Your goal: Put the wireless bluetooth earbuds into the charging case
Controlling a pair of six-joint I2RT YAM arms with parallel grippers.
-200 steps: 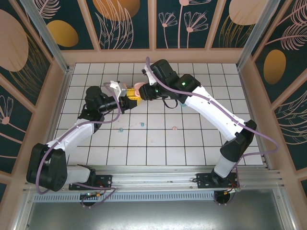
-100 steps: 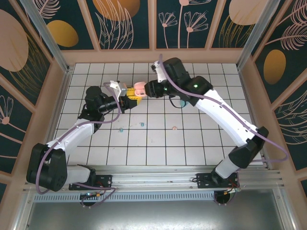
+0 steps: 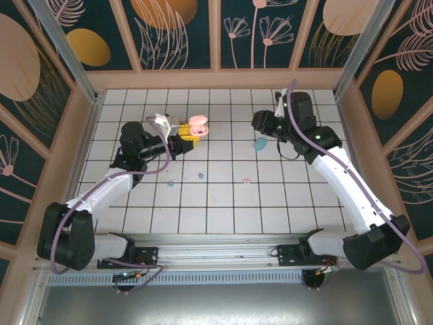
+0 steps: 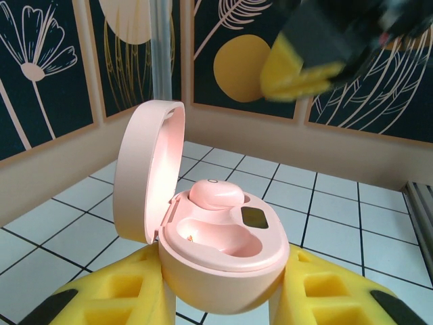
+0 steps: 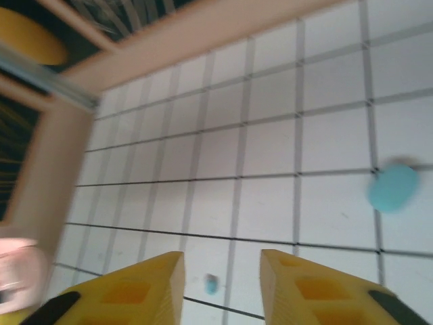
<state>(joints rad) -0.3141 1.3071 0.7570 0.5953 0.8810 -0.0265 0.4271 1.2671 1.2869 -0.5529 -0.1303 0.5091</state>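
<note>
My left gripper (image 3: 185,139): clamped round the pink charging case (image 4: 223,261), lid open, at 11 o'clock above the tiled floor (image 3: 223,217).
Seated earbud (image 4: 215,195): pink, in the case's far socket.
My right gripper (image 5: 222,257): fingers apart, empty, at 1 o'clock.
On the tiles: teal earbud (image 3: 171,183), second teal earbud (image 3: 200,176), loose pink earbud (image 3: 247,181), 6 o'clock of the case.

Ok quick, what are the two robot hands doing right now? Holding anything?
Left gripper: closed on the open pink charging case.
Right gripper: open, holding nothing.
</note>
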